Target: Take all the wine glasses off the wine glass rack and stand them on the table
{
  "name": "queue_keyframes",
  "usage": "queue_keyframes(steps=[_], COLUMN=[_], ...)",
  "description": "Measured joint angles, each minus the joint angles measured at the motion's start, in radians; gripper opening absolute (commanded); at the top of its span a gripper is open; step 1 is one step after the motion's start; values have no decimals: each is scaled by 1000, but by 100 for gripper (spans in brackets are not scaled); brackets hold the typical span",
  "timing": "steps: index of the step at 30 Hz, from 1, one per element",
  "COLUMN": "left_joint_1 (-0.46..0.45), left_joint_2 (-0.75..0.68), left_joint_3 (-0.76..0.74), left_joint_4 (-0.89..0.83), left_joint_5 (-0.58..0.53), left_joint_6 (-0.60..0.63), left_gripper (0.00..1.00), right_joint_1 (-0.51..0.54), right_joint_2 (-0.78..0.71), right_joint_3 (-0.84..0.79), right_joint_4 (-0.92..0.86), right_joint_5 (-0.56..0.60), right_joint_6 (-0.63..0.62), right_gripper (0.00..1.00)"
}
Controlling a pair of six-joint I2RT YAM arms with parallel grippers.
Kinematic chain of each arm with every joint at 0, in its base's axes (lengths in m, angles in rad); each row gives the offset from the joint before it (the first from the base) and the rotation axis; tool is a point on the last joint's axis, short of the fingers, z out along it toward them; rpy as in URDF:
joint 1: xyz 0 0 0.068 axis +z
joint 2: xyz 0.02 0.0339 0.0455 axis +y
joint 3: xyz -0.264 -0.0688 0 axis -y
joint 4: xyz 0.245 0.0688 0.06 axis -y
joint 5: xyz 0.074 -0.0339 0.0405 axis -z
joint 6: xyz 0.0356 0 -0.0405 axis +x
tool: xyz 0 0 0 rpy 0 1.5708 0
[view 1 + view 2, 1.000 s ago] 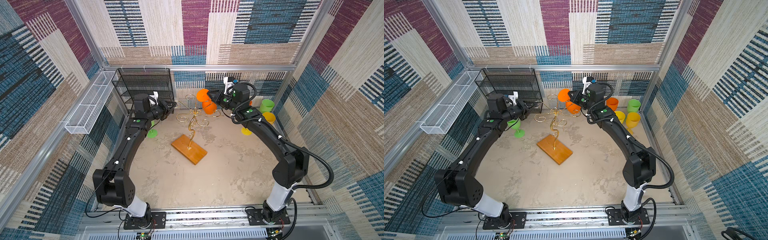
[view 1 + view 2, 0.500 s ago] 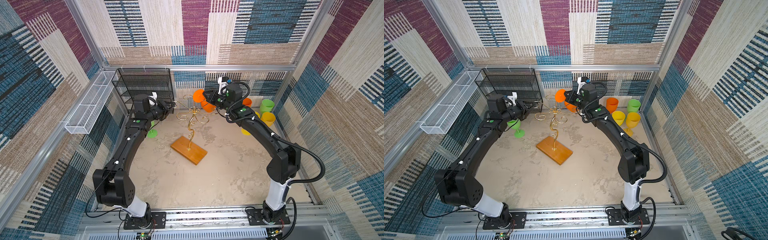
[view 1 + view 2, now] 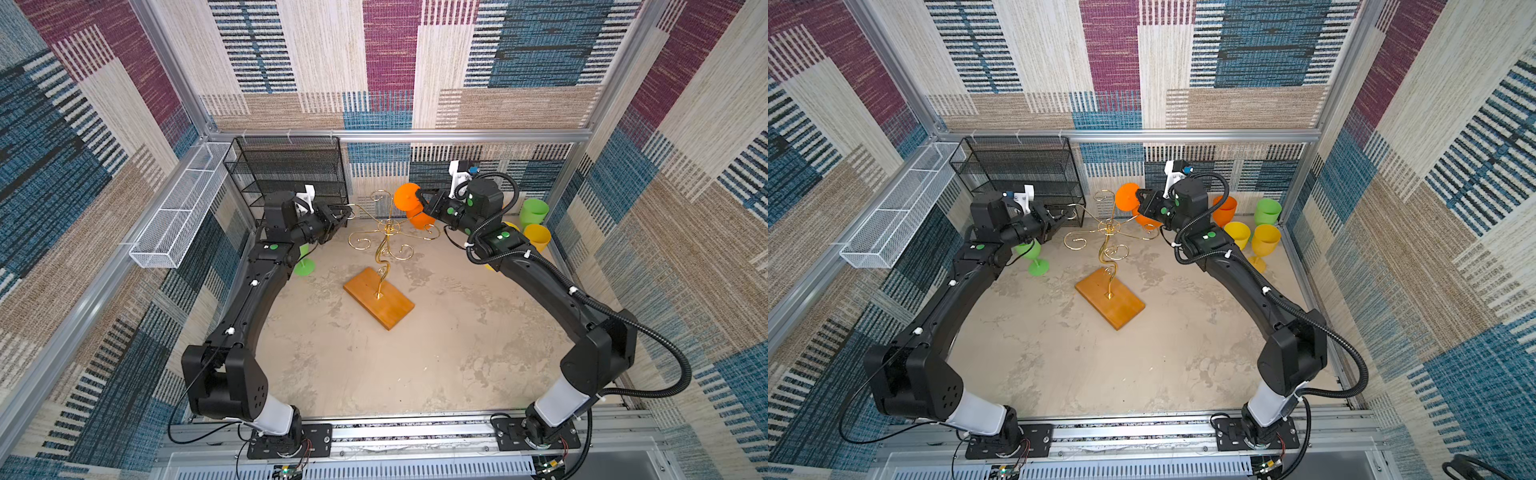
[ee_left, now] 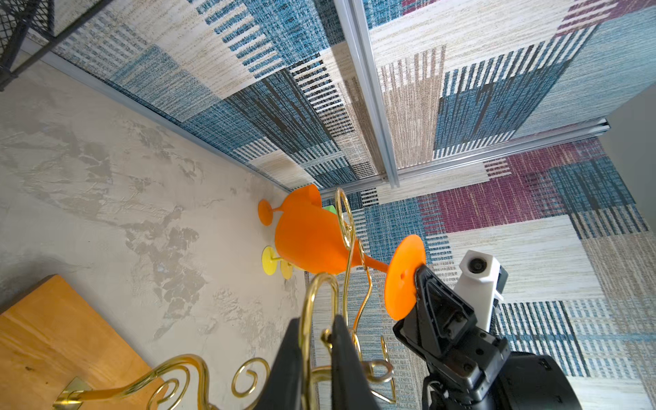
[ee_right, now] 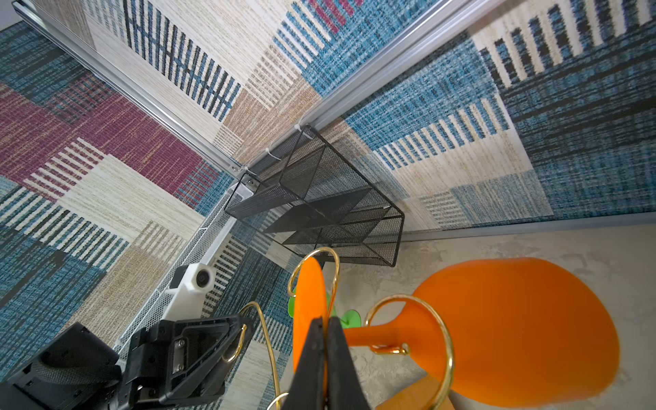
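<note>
The wine glass rack (image 3: 382, 249) (image 3: 1108, 249) is gold wire on an orange-brown wooden base (image 3: 379, 297), in mid-table. My left gripper (image 3: 348, 214) (image 4: 316, 321) is shut on one scroll arm at the rack's left. An orange wine glass (image 3: 420, 218) (image 3: 1147, 220) (image 4: 309, 238) lies tilted on its side at the rack's back right. My right gripper (image 3: 424, 198) (image 5: 324, 319) is shut on the rim of its round foot (image 5: 307, 305). The stem (image 5: 362, 337) runs close by a gold scroll; I cannot tell whether they touch.
A green glass (image 3: 305, 266) stands under the left arm. An orange glass (image 3: 1225, 210), a green one (image 3: 1266, 210) and two yellow ones (image 3: 1264, 241) stand back right. A black mesh shelf (image 3: 291, 166) and a white wire tray (image 3: 178, 216) sit back left.
My right gripper swung the orange glass slightly left, then back right and a little lower. The left gripper has stayed on the rack's arm.
</note>
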Motion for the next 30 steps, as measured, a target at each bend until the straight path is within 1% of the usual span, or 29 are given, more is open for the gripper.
queue_keyframes(steps=[5,14,18,22,30], left_joint_1=[1,10,13,17,26], left_joint_2=[-18,-46,-50,-56,-64], left_joint_3=[-14,-60,-77,-87,-96], left_joint_4=[-1,23,41,45,40], left_joint_5=[4,-1,-13,-23,-16], left_joint_6=[19,40,39,40,47], left_gripper=[0,0,0,0,0], right_joint_1=[1,-6,-21,-27,-28], right_joint_2=[-21,-7,25,29,-15], right_joint_3=[-37,-23,14,13,-34], right_joint_4=[21,24,5,5,5], right_joint_5=[10,13,-10,-27,-46], right_joint_6=[4,30,56,75,89], right_gripper=[0,0,0,0,0])
